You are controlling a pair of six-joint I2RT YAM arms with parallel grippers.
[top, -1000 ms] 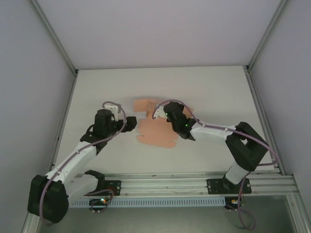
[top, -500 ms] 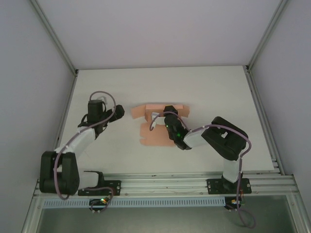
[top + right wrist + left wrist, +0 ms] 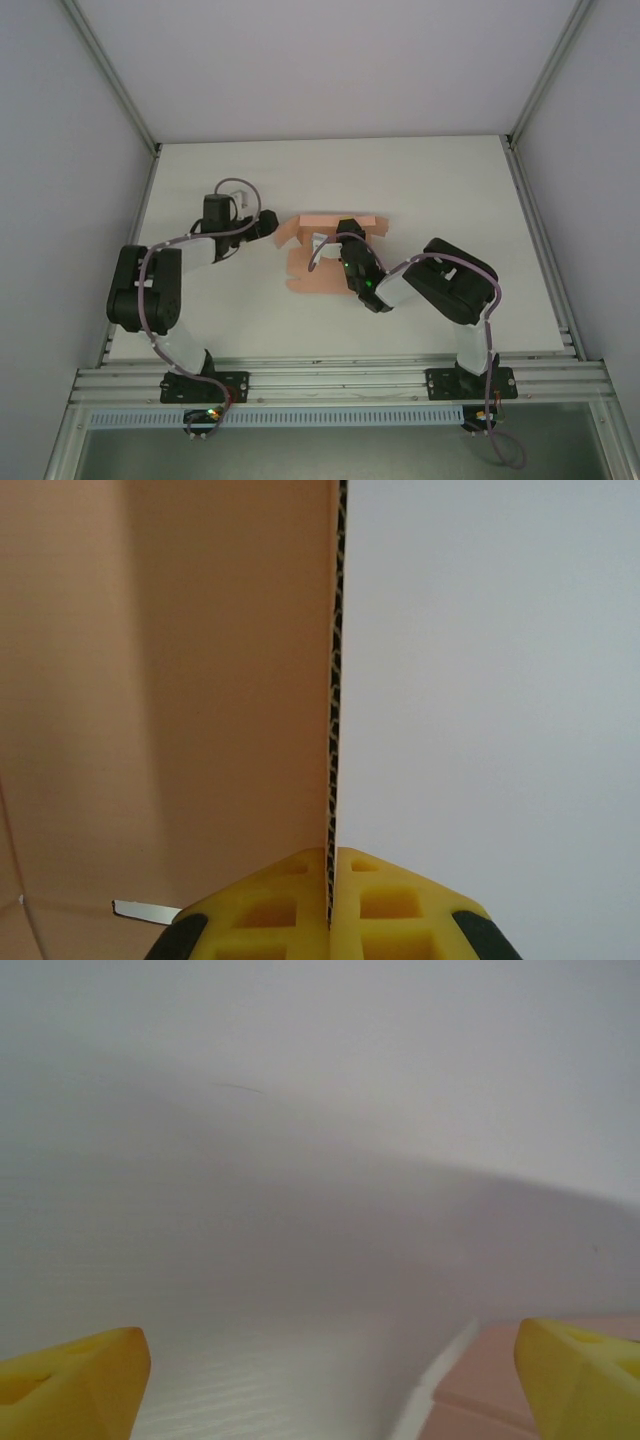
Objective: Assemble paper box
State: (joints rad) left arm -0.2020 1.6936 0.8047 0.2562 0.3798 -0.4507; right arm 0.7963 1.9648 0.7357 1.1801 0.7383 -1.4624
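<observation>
Right wrist: right tool (image 3: 330,885) is pinched tight on the thin edge of an upright flap (image 3: 230,680) of the paper box (image 3: 312,275), which sits in the middle of the bench (image 3: 430,180); the left tool (image 3: 325,1390) gapes wide, holding nothing, just beside the card's left side. Risk: nothing pins the base, so a pull could drag the whole sheet or crease the flap off its fold line

Robotics lab test cell: a bare white table (image 3: 430,180), plain grey panels (image 3: 330,60) rising beyond and either side of the left gripper (image 3: 269,227), aluminium frame posts (image 3: 110,70), and a slotted aluminium rail (image 3: 340,378) along the table's front edge holding two arm bases (image 3: 205,385).
</observation>
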